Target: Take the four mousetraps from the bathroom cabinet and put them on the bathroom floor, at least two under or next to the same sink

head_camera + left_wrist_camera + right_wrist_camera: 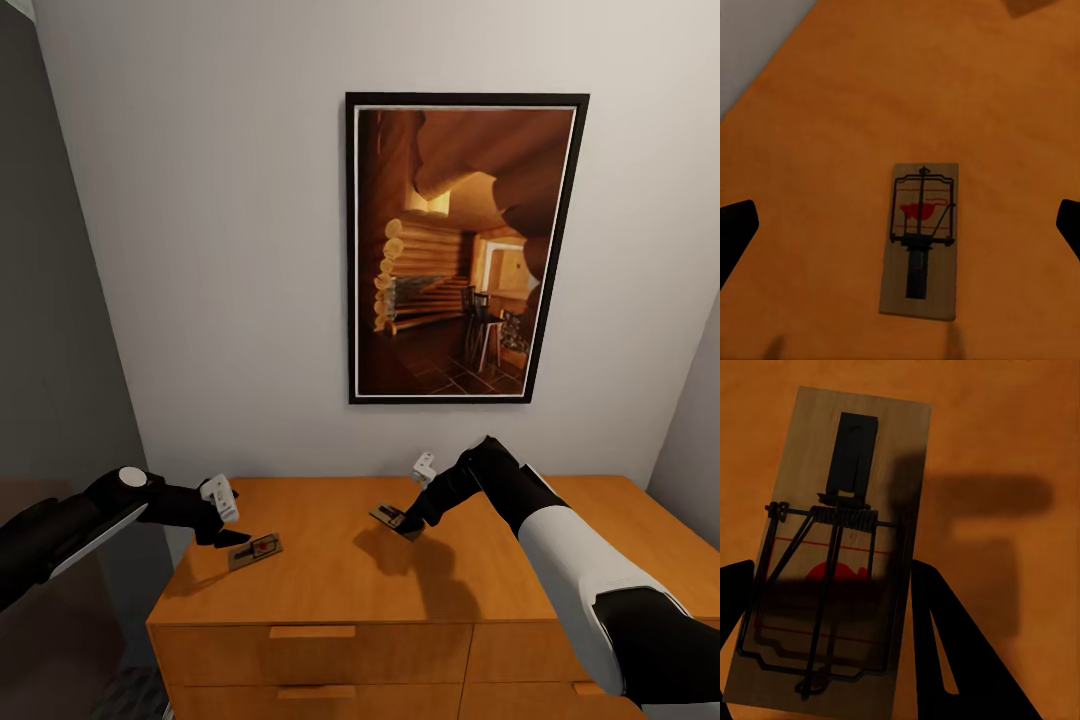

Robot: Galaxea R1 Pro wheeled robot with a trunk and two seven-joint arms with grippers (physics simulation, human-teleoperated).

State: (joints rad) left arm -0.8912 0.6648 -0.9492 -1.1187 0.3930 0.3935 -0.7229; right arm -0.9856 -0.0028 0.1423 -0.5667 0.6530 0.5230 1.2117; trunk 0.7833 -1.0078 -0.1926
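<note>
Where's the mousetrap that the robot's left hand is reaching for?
In the head view, that mousetrap lies flat on the cabinet top near its left end, just beside the open left gripper and left of the other mousetrap.

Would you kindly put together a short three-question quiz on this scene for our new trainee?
1. True or false: the left gripper is shut on the flat tan wooden mousetrap below it.
2. Multiple choice: what hangs on the wall above the orange-brown wooden drawer cabinet? A) a mirror B) a black-framed picture of a log interior C) a shelf
3. Fill in: the right gripper has its fingers on either side of the second ____.

Key:
1. False; its fingers stand wide apart and the trap lies flat on the cabinet top.
2. B
3. mousetrap
</note>
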